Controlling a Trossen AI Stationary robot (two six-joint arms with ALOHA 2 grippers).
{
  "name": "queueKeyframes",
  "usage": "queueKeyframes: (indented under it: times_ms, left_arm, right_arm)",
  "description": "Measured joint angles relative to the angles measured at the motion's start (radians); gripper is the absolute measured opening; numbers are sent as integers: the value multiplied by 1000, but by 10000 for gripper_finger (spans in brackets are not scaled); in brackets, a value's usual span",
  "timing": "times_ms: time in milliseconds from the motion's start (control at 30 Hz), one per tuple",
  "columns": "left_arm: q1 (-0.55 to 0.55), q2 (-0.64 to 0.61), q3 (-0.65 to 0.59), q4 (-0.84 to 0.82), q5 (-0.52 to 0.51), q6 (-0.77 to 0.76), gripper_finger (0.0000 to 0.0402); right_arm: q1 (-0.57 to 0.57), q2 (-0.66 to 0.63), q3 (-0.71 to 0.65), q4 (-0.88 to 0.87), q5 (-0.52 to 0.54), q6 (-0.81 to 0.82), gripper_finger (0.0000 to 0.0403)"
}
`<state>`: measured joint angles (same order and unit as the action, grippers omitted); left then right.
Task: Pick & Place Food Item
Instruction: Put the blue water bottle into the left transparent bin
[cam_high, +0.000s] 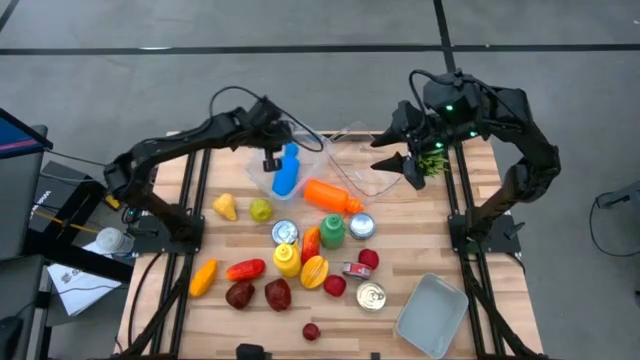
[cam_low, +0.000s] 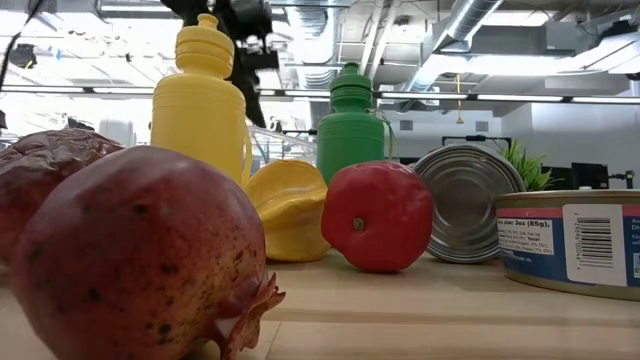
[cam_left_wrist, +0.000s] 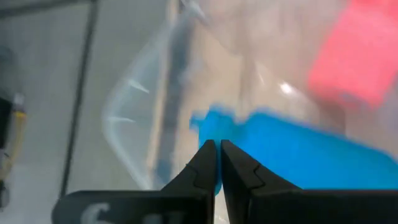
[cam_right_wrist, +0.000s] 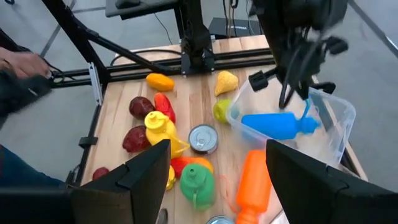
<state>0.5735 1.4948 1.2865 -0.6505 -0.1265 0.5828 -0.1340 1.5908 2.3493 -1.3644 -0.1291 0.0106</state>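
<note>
A blue bottle (cam_high: 287, 172) (cam_right_wrist: 277, 125) lies on its side in a clear plastic container (cam_high: 313, 150) (cam_right_wrist: 339, 121) at the table's far middle. My left gripper (cam_high: 272, 160) (cam_left_wrist: 216, 152) (cam_right_wrist: 287, 99) stands shut right over the bottle's far-left side. An orange bottle (cam_high: 332, 196) lies just in front of the container. Several toy fruits, bottles and cans lie across the table's middle. My right gripper (cam_high: 402, 162) (cam_right_wrist: 217, 149) hangs open, high over the far right, with nothing between its fingers. My left gripper points slanting down at the blue bottle's upper side (cam_left_wrist: 249, 127), fingers shut together. The bottle lies in the container. I cannot tell whether the fingertips touch the bottle or its strap (cam_right_wrist: 306, 111).
A second clear tub (cam_high: 365, 175) sits to the container's right, a green plant (cam_high: 432, 162) beyond it. A grey tray (cam_high: 432, 315) lies at the near right. Yellow bottle (cam_high: 287, 258), green bottle (cam_high: 332, 230), cans (cam_high: 371, 297) and pomegranates (cam_high: 240, 295) crowd the middle.
</note>
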Motion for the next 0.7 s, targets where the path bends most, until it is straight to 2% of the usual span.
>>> queueKeyframes:
  times_ms: [200,367,700]
  left_arm:
    - [0,-133,0,99,0,-52,1]
    - [-11,-209,0,115,0,-89,1]
    - [-40,-236,1,111,0,-120,1]
  right_arm:
    - [-31,64,-1,60,0,-15,254]
    - [-82,158,-1,94,0,-10,254]
    - [-184,335,0,229,-6,-10,254]
